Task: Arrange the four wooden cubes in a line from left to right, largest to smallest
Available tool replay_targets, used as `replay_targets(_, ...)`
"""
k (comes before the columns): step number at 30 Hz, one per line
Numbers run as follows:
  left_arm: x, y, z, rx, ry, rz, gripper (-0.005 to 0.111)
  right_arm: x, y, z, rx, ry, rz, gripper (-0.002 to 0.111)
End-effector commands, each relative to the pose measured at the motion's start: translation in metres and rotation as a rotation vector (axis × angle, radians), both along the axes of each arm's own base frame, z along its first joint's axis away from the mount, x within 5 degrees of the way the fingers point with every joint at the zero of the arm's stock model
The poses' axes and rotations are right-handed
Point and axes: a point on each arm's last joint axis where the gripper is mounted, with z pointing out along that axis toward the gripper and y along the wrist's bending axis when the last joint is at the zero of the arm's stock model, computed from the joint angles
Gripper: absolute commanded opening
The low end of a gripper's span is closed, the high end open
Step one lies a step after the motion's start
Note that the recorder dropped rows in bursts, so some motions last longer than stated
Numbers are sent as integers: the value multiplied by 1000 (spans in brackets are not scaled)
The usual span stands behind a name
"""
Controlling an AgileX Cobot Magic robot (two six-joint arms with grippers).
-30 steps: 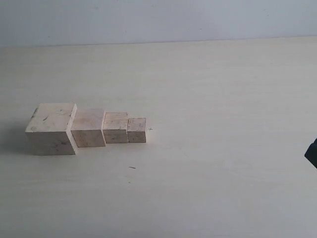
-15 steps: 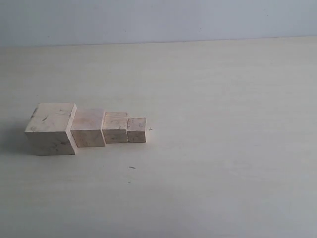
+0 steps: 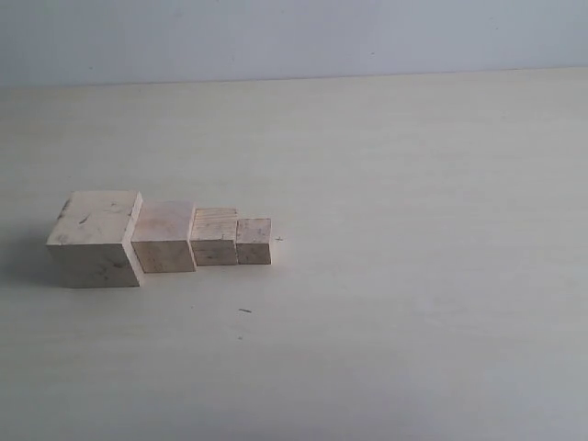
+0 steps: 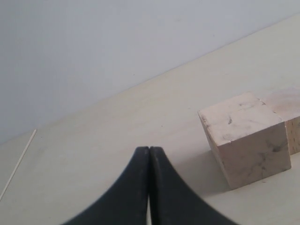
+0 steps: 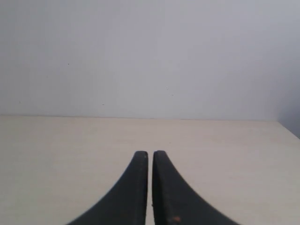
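Note:
Four pale wooden cubes stand touching in a row on the table in the exterior view. From left to right they are the largest cube with dark scuffs, the second cube, the third cube and the smallest cube. Neither arm shows in that view. In the left wrist view my left gripper is shut on nothing, apart from the largest cube, with the second cube behind it. My right gripper is shut and empty, with only bare table and wall ahead of it.
The pale table carries a small dark speck in front of the row. A grey wall runs behind the far edge. A thin seam line crosses the table in the left wrist view.
A dark part of the right arm at the exterior view's right edge one second ago has gone out of view. The cubes have not moved.

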Motion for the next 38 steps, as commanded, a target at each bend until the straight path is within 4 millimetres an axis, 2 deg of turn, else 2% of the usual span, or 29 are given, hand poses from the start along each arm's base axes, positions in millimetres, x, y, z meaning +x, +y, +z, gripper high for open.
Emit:
replay_targets(1,0,0,1,-10,-11,2,0,0,0,-1,4,-3,-7,4)
replay_targets(38,0,0,3,-9,-36,1,0,0,0,-1,6,-3,-7,4)
